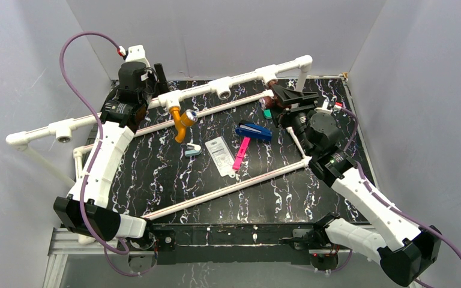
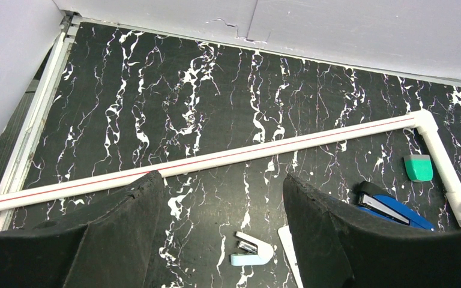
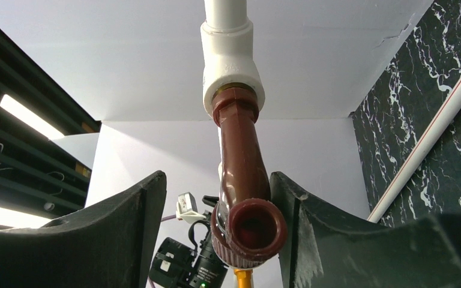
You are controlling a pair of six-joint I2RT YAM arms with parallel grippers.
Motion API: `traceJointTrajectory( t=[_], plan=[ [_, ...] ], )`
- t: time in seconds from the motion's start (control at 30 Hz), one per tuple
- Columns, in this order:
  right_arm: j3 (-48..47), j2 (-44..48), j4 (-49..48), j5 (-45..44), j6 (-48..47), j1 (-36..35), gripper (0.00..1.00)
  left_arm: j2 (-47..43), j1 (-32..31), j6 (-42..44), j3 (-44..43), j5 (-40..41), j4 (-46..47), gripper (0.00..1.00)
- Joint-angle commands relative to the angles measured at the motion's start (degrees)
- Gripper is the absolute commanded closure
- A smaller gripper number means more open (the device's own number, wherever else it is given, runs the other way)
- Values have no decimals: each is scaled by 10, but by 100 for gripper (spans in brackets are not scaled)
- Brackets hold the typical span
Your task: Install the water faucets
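From above, the orange faucet hangs spout-down from a white tee on the raised pipe rail, and looks already fitted. The brown faucet sits under a second tee further right, with the right jaws reaching in at it. The left jaws hover beside the rail, near the orange faucet.

Through the left wrist camera, the left jaws stand wide apart and hold nothing. The worktop, a low pipe, a blue stapler and a few other small things lie beyond. This arm seems parked out of the way.

Through the right wrist camera, the brown faucet has its neck in the second tee. The right jaws are open and straddle it, one side just beside the spout and the other well apart. That placement suits clamping and twisting the faucet home. Whether it is fully seated cannot be told.
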State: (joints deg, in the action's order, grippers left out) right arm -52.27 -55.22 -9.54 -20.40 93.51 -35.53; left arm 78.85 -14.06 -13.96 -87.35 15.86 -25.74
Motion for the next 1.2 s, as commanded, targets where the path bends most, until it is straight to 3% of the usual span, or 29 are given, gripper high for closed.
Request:
traceJointTrajectory(
  t=[0.0, 0.33, 0.67, 0.8, 1.17],
  plan=[
    [-15, 23, 26, 47, -11, -13, 28, 15, -14, 1, 32, -25, -109, 29],
    [7, 55, 137, 49, -51, -12, 27, 18, -14, 1, 30, -22, -109, 29],
    [-21, 116, 236, 12, -228, -13, 25, 23, -14, 2, 28, -27, -109, 29],
    [-44, 132, 259, -8, -346, -12, 25, 23, -15, 2, 28, -26, -109, 29],
    [-106, 137, 231, 1, -878, -12, 28, 21, -14, 2, 28, -26, -110, 29]
  ],
)
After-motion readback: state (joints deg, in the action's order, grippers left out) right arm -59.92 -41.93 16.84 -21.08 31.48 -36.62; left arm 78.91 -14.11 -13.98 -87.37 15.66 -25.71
